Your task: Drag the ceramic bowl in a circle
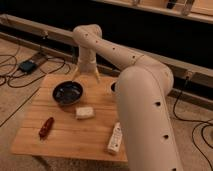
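Gripper (85, 76) hangs, fingers spread wide, over the far edge of the table (65, 142), just behind one ceramic bowl (68, 93); nearby lie one pale block (84, 112), one red object (46, 127), one white bar (115, 138).

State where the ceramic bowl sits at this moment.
In the camera view, the ceramic bowl sits on the far left part of the wooden table, just behind a pale block. The gripper hangs open just beyond the bowl's right rim.
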### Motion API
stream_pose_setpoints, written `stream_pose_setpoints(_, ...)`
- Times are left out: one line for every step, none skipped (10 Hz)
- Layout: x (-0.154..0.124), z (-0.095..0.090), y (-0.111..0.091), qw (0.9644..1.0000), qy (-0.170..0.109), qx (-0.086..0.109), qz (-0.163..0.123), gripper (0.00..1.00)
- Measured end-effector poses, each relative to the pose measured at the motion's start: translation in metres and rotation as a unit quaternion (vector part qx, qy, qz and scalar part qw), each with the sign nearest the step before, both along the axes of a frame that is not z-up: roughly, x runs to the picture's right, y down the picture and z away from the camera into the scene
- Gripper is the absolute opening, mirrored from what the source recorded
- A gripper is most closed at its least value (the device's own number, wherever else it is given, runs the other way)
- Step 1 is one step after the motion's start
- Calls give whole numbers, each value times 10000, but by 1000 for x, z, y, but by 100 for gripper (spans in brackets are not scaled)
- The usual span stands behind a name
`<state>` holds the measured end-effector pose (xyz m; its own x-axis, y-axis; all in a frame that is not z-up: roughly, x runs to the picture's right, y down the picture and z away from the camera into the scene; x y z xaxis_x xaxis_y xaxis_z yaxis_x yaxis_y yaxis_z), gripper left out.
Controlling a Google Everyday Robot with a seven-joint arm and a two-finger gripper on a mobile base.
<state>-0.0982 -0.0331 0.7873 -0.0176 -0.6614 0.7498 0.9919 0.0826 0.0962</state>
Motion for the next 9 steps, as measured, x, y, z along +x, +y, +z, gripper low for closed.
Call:
stream_pose_setpoints(0,0,0,10000,0,0,0,80)
stream_pose_setpoints(0,0,0,10000,-1,0,4,80)
stream_pose_setpoints(0,0,1,10000,15,-13,19,80)
stream_pose_setpoints(-2,3,4,9999,65,-17,84,80)
stream_pose_setpoints(-7,9,9,9997,135,-13,179,80)
stream_pose_setpoints(-18,14,17,9996,164,-15,230,80)
stream_pose_setpoints(-30,19,25,9995,171,-21,256,80)
stream_pose_setpoints(-38,23,29,9995,161,-19,261,80)
stream_pose_setpoints(-50,32,37,9995,161,28,258,80)
